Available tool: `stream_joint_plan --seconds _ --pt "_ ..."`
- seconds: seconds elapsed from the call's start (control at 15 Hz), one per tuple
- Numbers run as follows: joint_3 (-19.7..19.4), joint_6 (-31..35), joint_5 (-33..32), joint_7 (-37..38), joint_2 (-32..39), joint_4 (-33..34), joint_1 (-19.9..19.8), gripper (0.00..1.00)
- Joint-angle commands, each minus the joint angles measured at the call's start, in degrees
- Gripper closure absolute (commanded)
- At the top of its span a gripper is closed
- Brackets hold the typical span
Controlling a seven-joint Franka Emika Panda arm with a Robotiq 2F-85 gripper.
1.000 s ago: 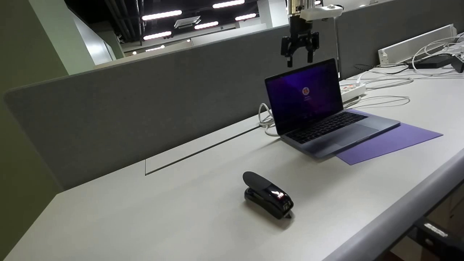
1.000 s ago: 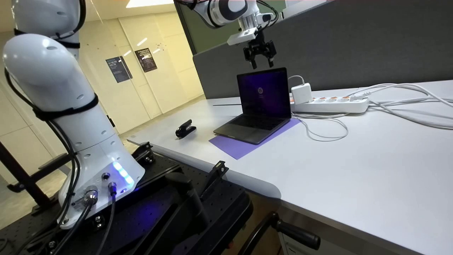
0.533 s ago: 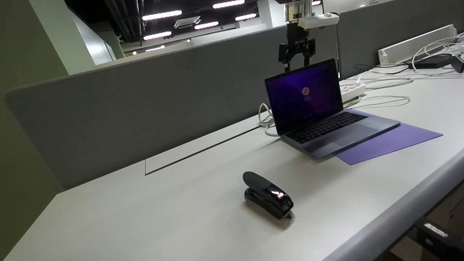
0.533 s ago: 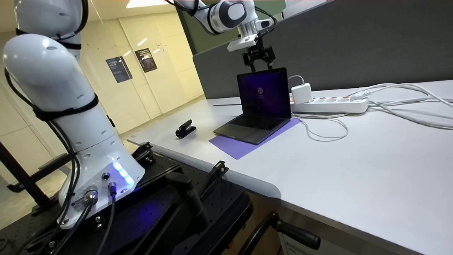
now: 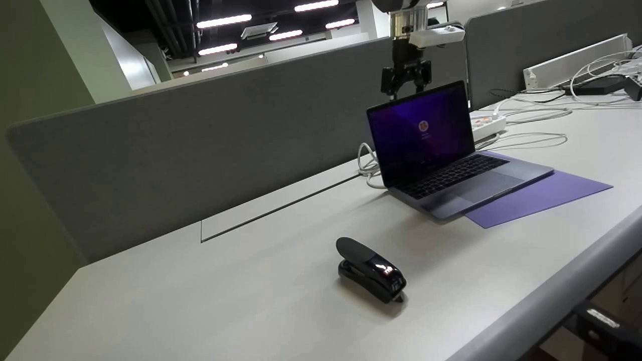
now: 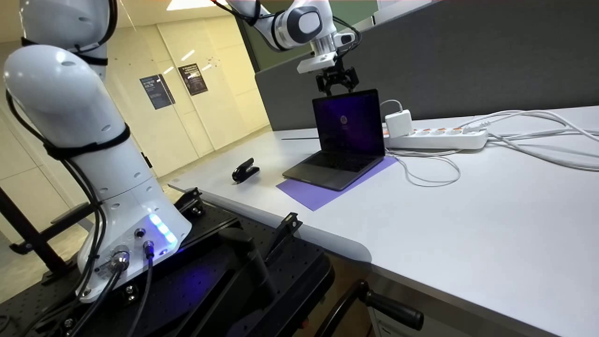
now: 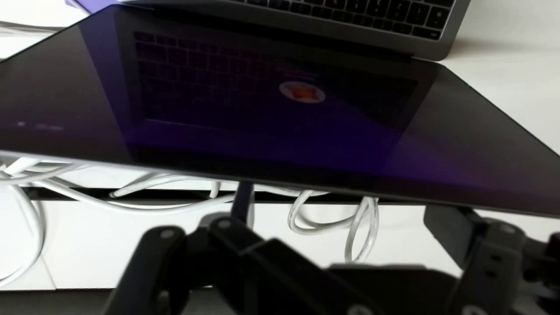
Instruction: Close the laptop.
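The slim silver-grey laptop stands open on the desk, its dark purple screen lit and upright, in both exterior views (image 5: pixel 426 130) (image 6: pixel 348 124). In the wrist view the laptop screen (image 7: pixel 262 127) fills the upper part, with a strip of keyboard at the top edge. My gripper (image 5: pixel 406 93) is just behind the lid's top edge, pointing down; it also shows in an exterior view (image 6: pixel 339 91) and in the wrist view (image 7: pixel 345 214). Its fingers are spread wide with nothing between them. The fingertips are hidden behind the lid; I cannot tell whether they touch it.
A black stapler (image 5: pixel 371 271) lies on the desk in front of the laptop's side. A purple sheet (image 5: pixel 541 198) lies under the laptop. A white power strip (image 6: pixel 440 139) and white cables (image 7: pixel 319 223) are beside and behind it. A grey partition (image 5: pixel 225 135) stands along the desk's back.
My gripper has come down from above the lid to behind its top edge, so its fingertips are now hidden. The lid's top edge has shifted very slightly toward the keyboard side.
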Motion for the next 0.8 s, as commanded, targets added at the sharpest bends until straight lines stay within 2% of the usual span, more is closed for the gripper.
stream_joint_plan --seconds 0.0,0.73 --pt "0.31 0.48 -1.56 1.42 -3.55 -4.52 -0.24 0.00" --pt "-0.62 2.82 -2.16 3.45 -10.58 -17.68 0.06 0.00"
